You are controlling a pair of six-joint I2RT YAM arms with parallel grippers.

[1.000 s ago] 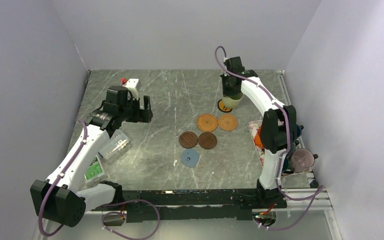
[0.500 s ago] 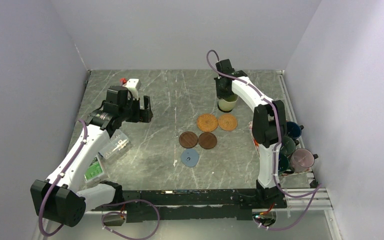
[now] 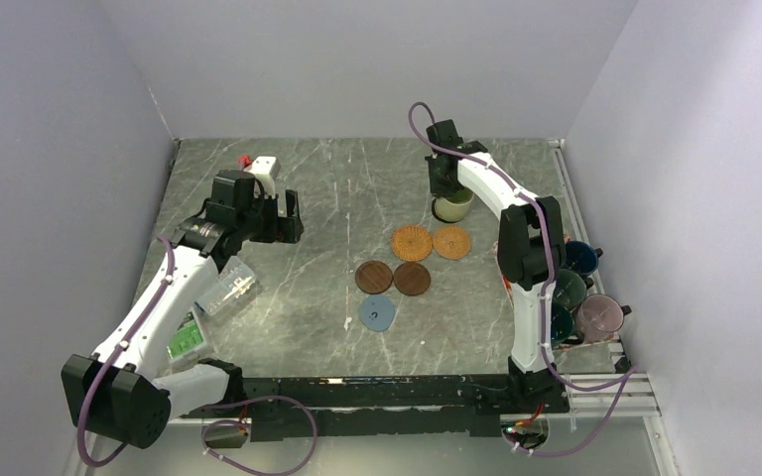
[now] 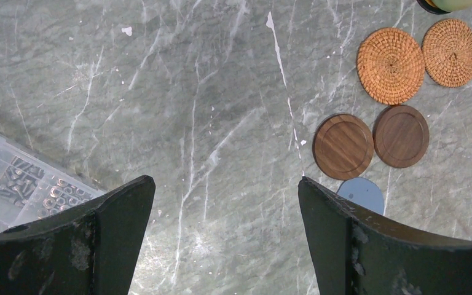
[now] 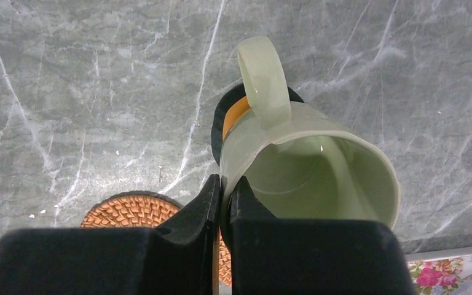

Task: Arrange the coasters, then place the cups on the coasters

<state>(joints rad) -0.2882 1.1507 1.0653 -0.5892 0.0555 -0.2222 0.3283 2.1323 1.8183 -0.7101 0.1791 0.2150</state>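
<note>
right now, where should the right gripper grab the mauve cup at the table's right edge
Pinch the rim wall of the mauve cup from above, one finger inside: it stands upright, mouth open upward. Take its near side, since dark cups crowd its left.

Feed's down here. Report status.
Left gripper open, empty. Right gripper shut on cream cup, over the black coaster. Nothing in the way.

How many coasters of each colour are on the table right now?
Tan woven round coasters: 2
Dark brown wooden round coasters: 2
Blue-grey flat round coaster: 1
Black round coaster with orange centre, partly hidden beneath the cream ceramic mug: 1
Total: 6
</note>
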